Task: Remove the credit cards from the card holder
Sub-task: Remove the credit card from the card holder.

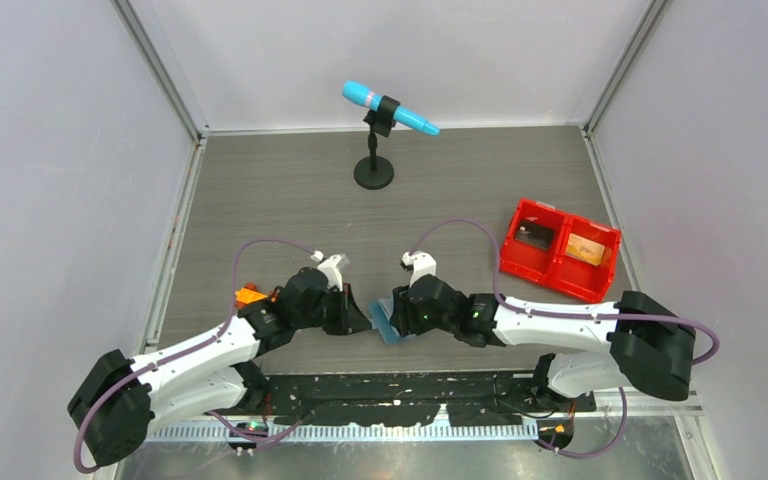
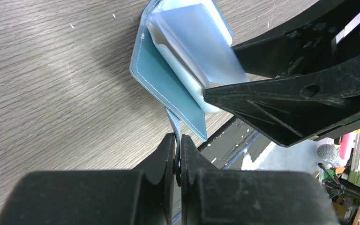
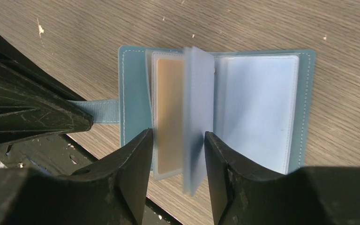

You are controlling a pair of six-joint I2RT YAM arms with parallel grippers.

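Observation:
The teal-blue card holder (image 3: pixel 133 79) is held open above the wooden table near its front edge, with pale blue clear sleeves fanned up. It also shows in the top view (image 1: pixel 393 328) and the left wrist view (image 2: pixel 168 82). An orange-gold credit card (image 3: pixel 168 117) sits inside one sleeve. My left gripper (image 2: pixel 178 140) is shut on the holder's strap tab (image 3: pixel 98 110). My right gripper (image 3: pixel 178 157) is open, its fingers on either side of the gold card's sleeve and a blurred loose sleeve (image 3: pixel 198 117). In the top view both grippers (image 1: pixel 362 318) (image 1: pixel 394 310) meet at the holder.
A red two-compartment bin (image 1: pixel 515 262) stands at the right with a dark item and a tan flat item in it. A blue microphone on a black stand (image 1: pixel 374 172) is at the back centre. A small chunky orange object (image 1: pixel 249 295) lies beside the left arm. The table's front edge is just under the holder.

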